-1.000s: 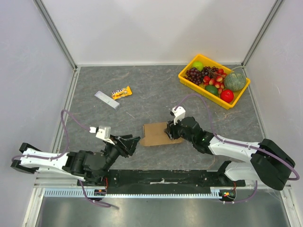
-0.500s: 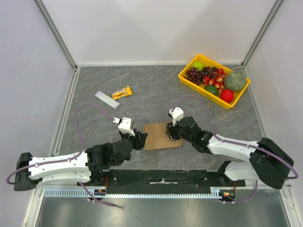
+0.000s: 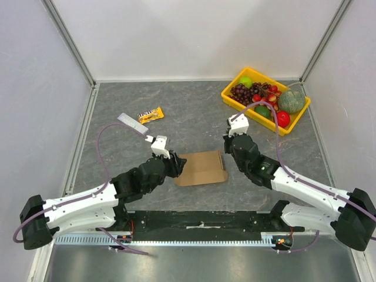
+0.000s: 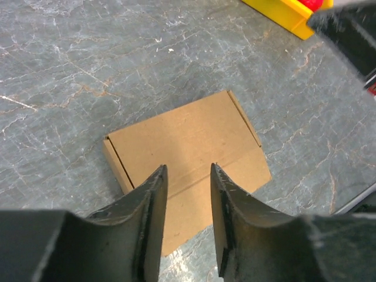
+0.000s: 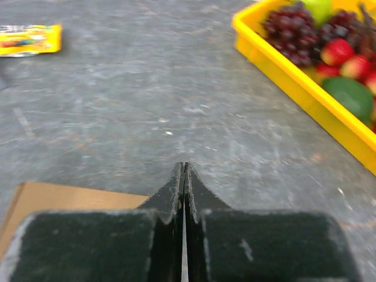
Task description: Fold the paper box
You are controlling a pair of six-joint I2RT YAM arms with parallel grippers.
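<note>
Paper box (image 3: 201, 168) lies flat (left tool (image 4: 188, 168) parted over it).

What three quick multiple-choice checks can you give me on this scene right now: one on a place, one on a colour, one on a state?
1. The fruit tray sits:
A. near left, by the arm bases
B. far right, away from the arm bases
C. dead centre

2. The box is:
A. white
B. yellow
C. brown

3. The right gripper is:
A. shut, with nothing in it
B. wide open
C. clamped on the box

Answers:
1. B: the top view shows the tray in the far right corner.
2. C: it is plain brown cardboard in both the top and left wrist views.
3. A: the right wrist view shows its fingers pressed together with nothing between them, and the box edge lies off to one side.
</note>
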